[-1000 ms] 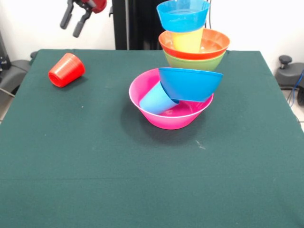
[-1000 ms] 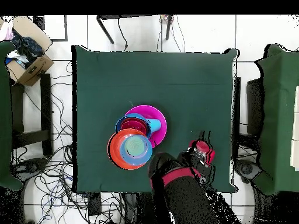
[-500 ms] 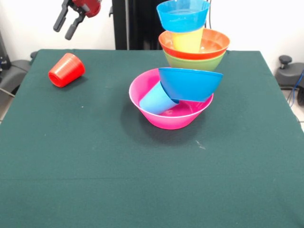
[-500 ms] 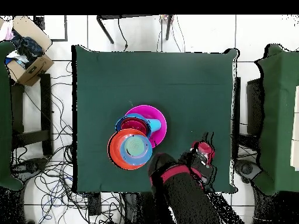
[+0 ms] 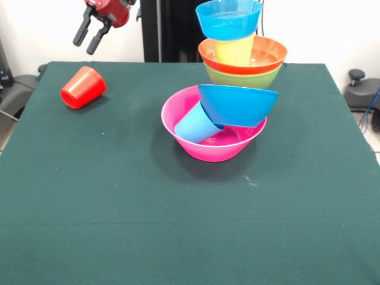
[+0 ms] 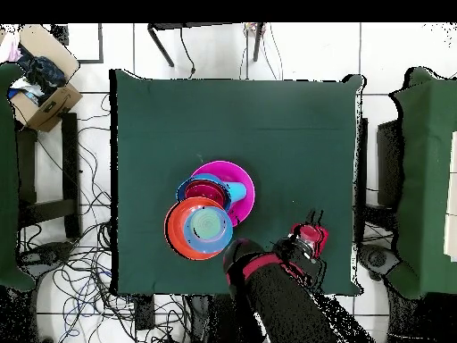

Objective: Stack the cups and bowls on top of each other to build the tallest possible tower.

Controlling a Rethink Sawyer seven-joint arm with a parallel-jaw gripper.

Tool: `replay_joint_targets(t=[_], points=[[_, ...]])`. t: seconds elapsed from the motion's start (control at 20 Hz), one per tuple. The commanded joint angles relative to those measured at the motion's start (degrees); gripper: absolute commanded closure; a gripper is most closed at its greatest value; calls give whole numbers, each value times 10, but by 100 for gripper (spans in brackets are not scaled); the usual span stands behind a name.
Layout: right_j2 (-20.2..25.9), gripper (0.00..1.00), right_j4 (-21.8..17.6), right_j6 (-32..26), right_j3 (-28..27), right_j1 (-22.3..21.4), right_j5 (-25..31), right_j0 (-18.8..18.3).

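Overhead, the gripper (image 5: 89,39) hangs tilted above the red cup (image 5: 83,87), fingers (image 5: 79,34) spread, empty.

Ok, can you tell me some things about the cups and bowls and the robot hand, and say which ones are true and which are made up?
1. The red cup lies on its side on the table, apart from the tower. True.
2. The gripper is holding the red cup. False: it hangs open and empty above the cup.
3. The light blue cup lies tilted inside the large pink bowl. True.
4. The yellow cup stands alone on the table. False: it sits in the large orange bowl, under a small blue bowl.
5. A green bowl is on top of the tower. False: it sits just under the large orange bowl.
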Motion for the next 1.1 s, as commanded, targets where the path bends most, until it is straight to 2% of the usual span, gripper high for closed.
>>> replay_joint_targets(t=[0.05,0.2,0.45,1.1], points=[[40,0,-57,175,39,44,24,2],[44,0,-79,192,41,60,40,-1],[42,0,-88,214,47,71,59,6],[42,0,-133,226,26,131,99,-5]])
